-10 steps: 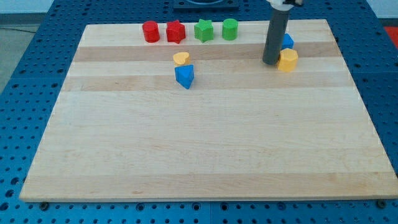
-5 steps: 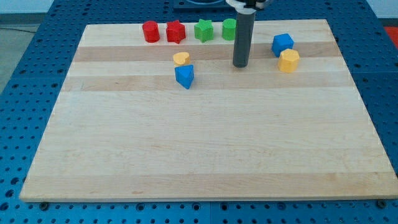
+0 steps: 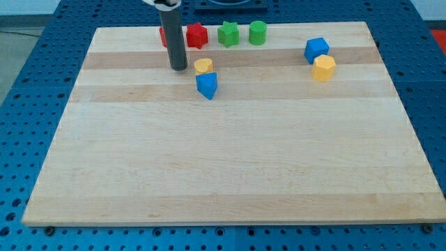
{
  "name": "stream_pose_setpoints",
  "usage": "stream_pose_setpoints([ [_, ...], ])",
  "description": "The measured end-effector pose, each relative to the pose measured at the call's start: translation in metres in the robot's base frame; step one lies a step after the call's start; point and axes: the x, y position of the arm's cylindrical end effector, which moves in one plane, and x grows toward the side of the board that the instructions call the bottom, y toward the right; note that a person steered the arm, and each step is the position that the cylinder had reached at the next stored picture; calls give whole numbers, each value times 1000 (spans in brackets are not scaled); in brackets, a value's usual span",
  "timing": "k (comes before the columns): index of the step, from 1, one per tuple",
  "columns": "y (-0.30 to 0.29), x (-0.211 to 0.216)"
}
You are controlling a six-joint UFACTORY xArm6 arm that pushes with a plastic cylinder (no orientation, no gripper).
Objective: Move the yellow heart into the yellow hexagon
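The yellow heart (image 3: 203, 66) lies on the wooden board at the upper middle-left. My tip (image 3: 179, 68) stands just to its left, a small gap apart, not touching. The yellow hexagon (image 3: 323, 67) sits far to the view's right, just below a blue cube (image 3: 316, 49). A blue triangular block (image 3: 207, 85) lies right below the heart.
Along the board's top edge stand a red block (image 3: 164, 36), partly hidden behind my rod, a red star (image 3: 197, 35), a green star (image 3: 228, 33) and a green cylinder (image 3: 258, 32). The wooden board (image 3: 230, 160) lies on a blue perforated table.
My tip has swept from beside the yellow hexagon at the right across to the left side of the yellow heart. No block has moved.
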Motion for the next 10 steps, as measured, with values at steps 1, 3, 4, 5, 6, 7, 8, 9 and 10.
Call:
stream_pose_setpoints([
  [1,16,13],
  [3,101,30],
  [4,137,41],
  [5,167,54],
  [6,194,61],
  [7,207,62],
  [8,171,46],
  [9,188,18],
  [10,228,20],
])
